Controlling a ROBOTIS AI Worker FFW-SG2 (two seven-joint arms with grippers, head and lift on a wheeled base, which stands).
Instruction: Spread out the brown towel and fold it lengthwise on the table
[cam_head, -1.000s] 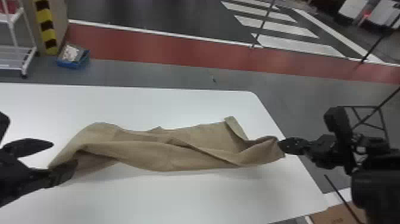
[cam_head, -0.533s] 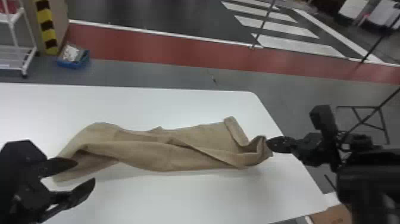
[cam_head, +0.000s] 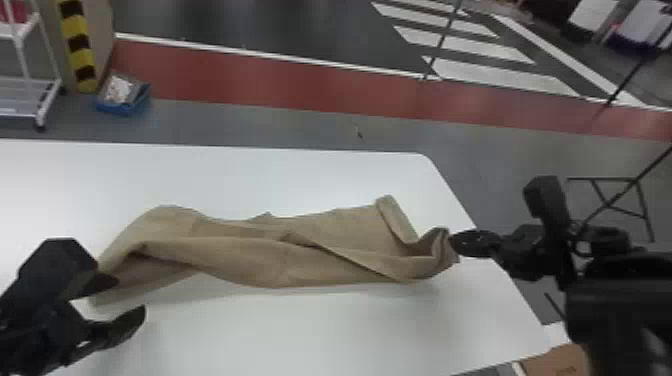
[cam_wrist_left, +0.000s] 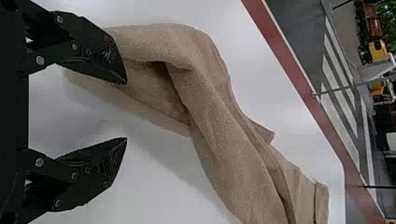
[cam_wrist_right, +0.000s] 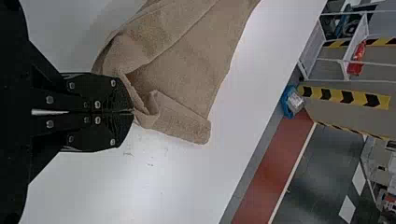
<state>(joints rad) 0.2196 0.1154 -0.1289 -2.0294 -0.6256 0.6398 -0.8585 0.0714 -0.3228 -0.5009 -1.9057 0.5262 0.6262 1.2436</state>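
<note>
We are finding the brown towel (cam_head: 280, 260) lying rumpled across the worktop (cam_head: 300, 340). The right claw (cam_wrist_right: 132, 112) is gripping its bunched right end, probably anchoring it; the left claw (cam_wrist_left: 126, 111) is hanging half open by the other end, presumably allowing a matching pinch for stretching.

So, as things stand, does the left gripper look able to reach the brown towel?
Probably yes. The left gripper is open at the left end of the towel, and nothing seems to block it; the right gripper is at the other end.
</note>
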